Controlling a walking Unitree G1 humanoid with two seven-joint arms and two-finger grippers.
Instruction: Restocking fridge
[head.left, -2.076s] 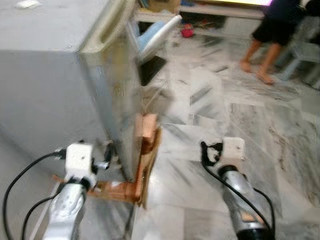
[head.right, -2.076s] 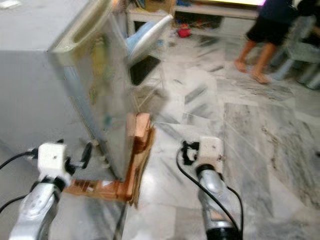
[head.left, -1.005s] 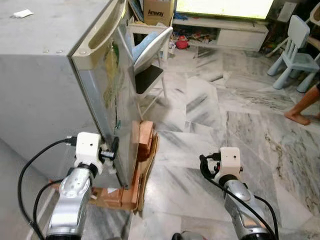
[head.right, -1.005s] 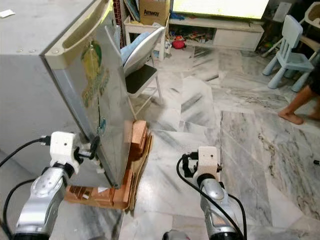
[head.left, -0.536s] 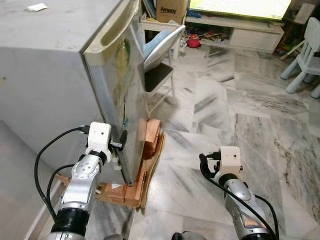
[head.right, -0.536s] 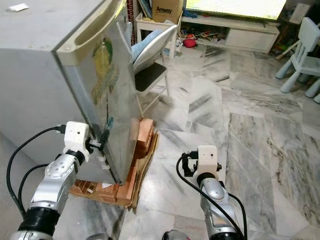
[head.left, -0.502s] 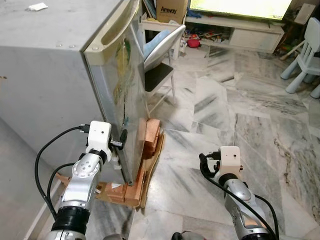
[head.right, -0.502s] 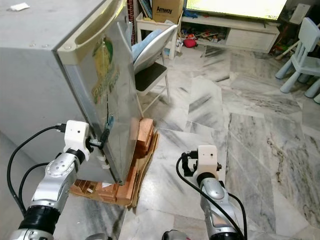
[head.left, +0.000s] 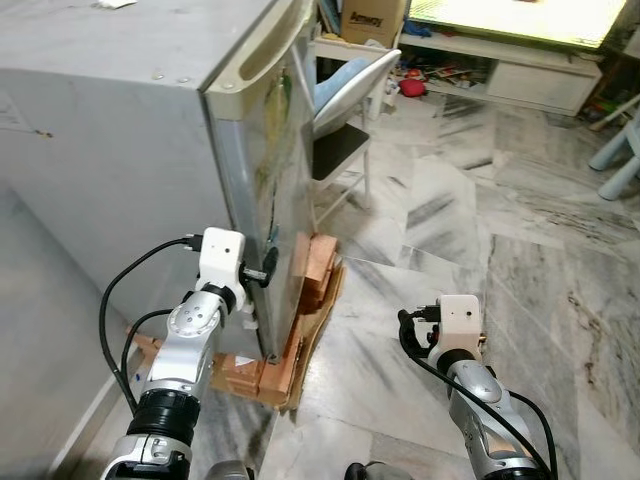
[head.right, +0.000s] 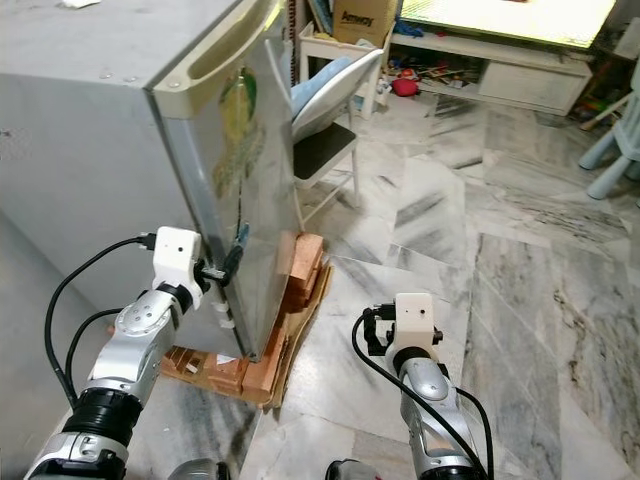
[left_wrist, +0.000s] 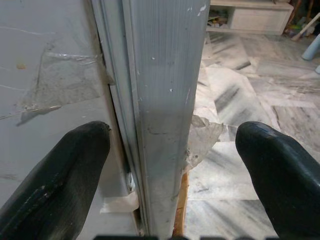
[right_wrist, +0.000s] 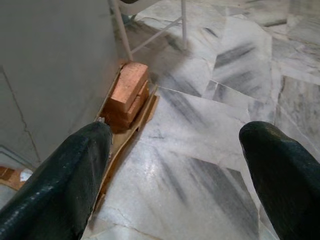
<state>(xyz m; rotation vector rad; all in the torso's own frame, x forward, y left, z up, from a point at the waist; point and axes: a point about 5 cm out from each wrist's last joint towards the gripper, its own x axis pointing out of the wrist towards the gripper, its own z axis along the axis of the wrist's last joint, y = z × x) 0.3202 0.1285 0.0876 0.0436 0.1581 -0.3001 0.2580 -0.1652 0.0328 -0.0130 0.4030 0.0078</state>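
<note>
Since a second ago: left gripper (left_wrist: 165, 150) has come in from beside the fridge (head.left: 130, 130) to the door's edge (left_wrist: 165, 100), and now straddles it low down; the camera has shifted too, so the whole room sits differently.
Left gripper: wide apart, one finger on the side wall, the other out on the door's front, nothing pinched yet.
Right gripper (right_wrist: 172, 165): spread open and empty, hanging over the marble floor (head.left: 520, 240) near the bricks (right_wrist: 127, 92).
Fridge: on the robot's left, door shut, standing on bricks and cardboard (head.right: 290, 350) at its front corner.
Step in hand: looks like getting the door open so restocking can start; I see no food or bottles to load.
Risk one: fingers close on the smooth metal edge and slip off, because there's no handle at this height; the moulded grip (head.left: 262, 52) sits at the top.
Risk two: a hard pull could rock the fridge on its brick props.
Risk three: the folding chair (head.left: 345, 140) stands just beyond the door and may block its swing.
Wrist views add: torn tape (left_wrist: 202, 140) by the door edge and the door seam close up.
Head views add: where each arm sits along the fridge, plus the chair.
</note>
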